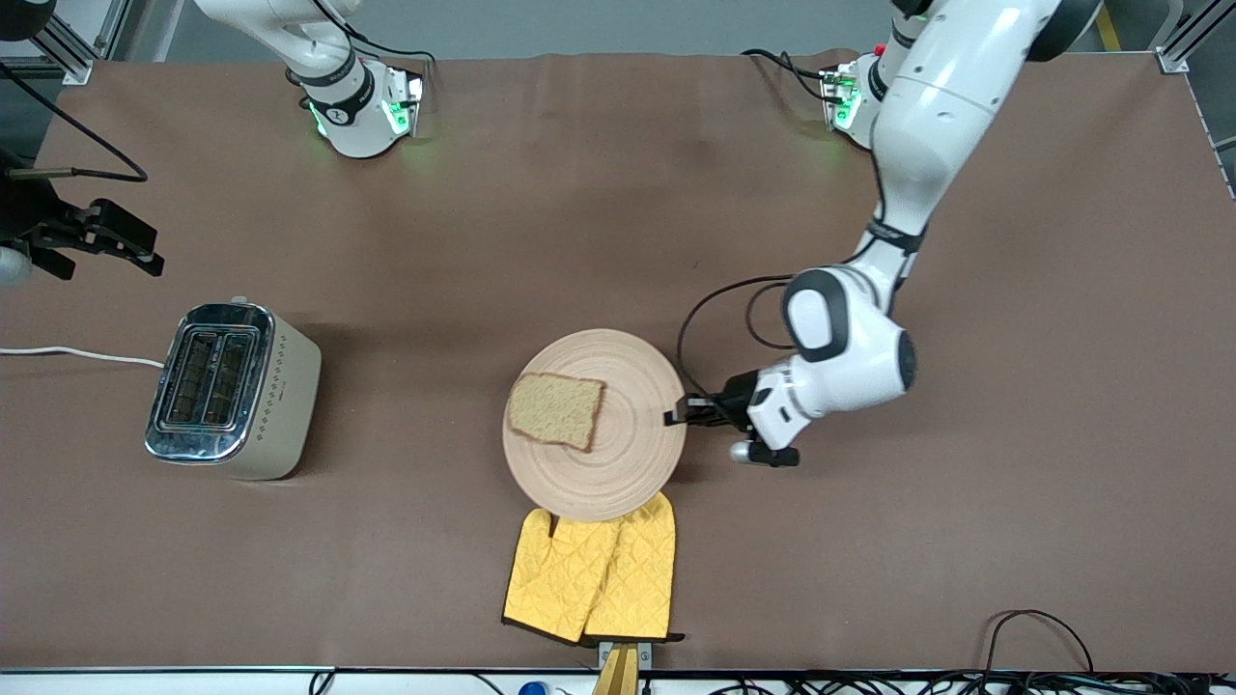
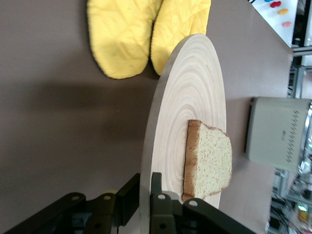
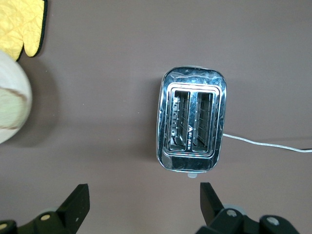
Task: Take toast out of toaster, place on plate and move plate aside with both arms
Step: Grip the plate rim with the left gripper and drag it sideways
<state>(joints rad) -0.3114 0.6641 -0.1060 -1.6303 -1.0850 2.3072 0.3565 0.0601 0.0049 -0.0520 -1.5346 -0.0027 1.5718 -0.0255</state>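
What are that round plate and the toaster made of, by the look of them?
The plate looks like pale unvarnished wood, given its matte concentric rings. The toaster seems to have a shiny, mirror-like metal top and matte cream sides, either painted metal or plastic.

The front view looks down from high across the table (image 1: pixel 618 241). The left wrist view sits close along the plate (image 2: pixel 180 112), edge-on. The right wrist view looks straight down on the toaster (image 3: pixel 191 126). All share plate, toaster, mitts (image 1: pixel 591 577).

Hidden and cut off

The plate (image 1: pixel 618 463) covers the mitts' (image 1: pixel 594 579) fingertips; the right wrist view crops plate (image 3: pixel 12 105) and mitt (image 3: pixel 22 24). The right gripper (image 1: pixel 97 236) sits partly off the front view's edge.
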